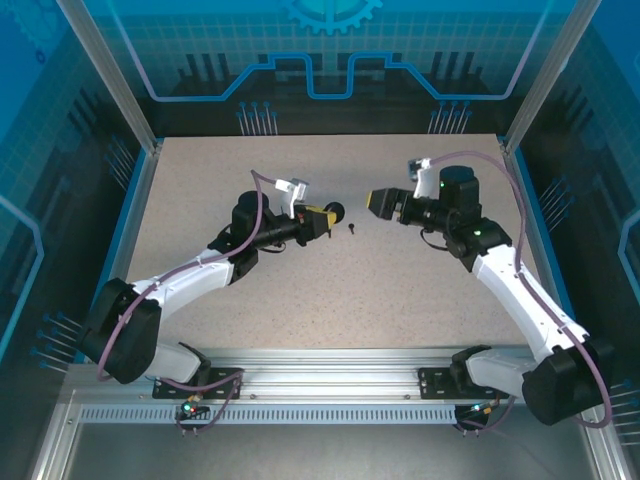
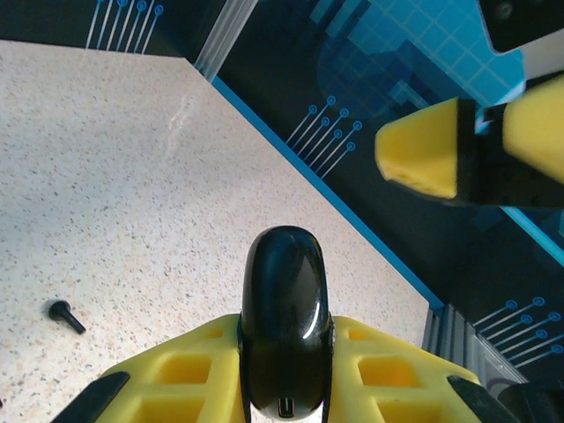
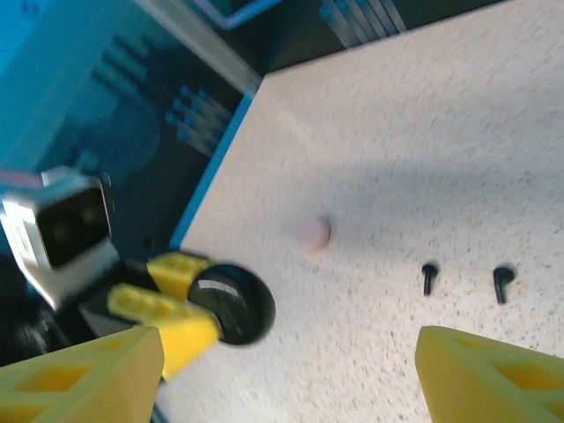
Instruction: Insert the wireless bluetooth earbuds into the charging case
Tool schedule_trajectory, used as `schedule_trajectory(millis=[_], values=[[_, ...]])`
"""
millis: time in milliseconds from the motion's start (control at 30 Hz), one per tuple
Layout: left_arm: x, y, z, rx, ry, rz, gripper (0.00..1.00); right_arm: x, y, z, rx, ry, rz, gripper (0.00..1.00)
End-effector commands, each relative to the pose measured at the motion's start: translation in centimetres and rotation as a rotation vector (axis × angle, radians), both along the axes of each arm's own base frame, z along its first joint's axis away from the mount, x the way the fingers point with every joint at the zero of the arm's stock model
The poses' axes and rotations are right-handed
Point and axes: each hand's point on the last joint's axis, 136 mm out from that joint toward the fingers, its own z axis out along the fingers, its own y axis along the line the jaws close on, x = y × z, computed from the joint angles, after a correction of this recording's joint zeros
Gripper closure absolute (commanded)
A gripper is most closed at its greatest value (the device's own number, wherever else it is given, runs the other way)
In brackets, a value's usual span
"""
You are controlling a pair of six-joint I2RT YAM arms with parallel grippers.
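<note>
Starting at the left, we see the left gripper (image 1: 325, 216) clamped on the black case (image 2: 285, 308), its yellow fingers pressing the 2 flanks and holding it edge-on. We cannot tell from these views whether the lid is open, though it looks closed. Just right of the case, 2 black earbuds (image 3: 429, 277) lie on the table (image 1: 400, 290), near each other and touched by neither gripper. A small pale pink blob (image 3: 314, 233) lies on the table near them, too blurred to name. Further right, the right gripper (image 1: 378, 201) hangs with its jaws spread wide and nothing between them, facing the case across the earbuds.

We judge the step in hand to be the right gripper's approach to the raised case, with no earbud yet in the case. The next move calls for the right gripper to move left to the raised case and close on it. The case also needs its lid up and its sockets turned toward the right gripper.
</note>
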Motion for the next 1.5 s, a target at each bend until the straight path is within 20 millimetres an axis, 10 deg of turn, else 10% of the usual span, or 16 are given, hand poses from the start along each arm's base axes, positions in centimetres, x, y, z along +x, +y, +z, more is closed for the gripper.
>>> schedule_trajectory(millis=[0, 367, 1067, 1467], values=[[-1.4, -0.2, 0.8, -0.004, -0.018, -0.062, 1.00, -2.1, 2.5, -1.7, -0.033, -0.056, 0.215, 0.26], [-2.3, -0.3, 1.3, -0.015, -0.009, -0.094, 1.00, -1.6, 6.2, -3.3, -0.072, -0.037, 0.294, 0.32], [-3.9, -0.5, 2.8, -0.037, -0.025, -0.146, 1.00, 3.1, 4.3, -7.8, -0.065, 0.076, 0.154, 0.41], [-4.1, -0.6, 2.9, -0.034, -0.026, -0.158, 1.00, -0.7, 2.7, -5.8, -0.019, 0.034, 0.248, 0.43]])
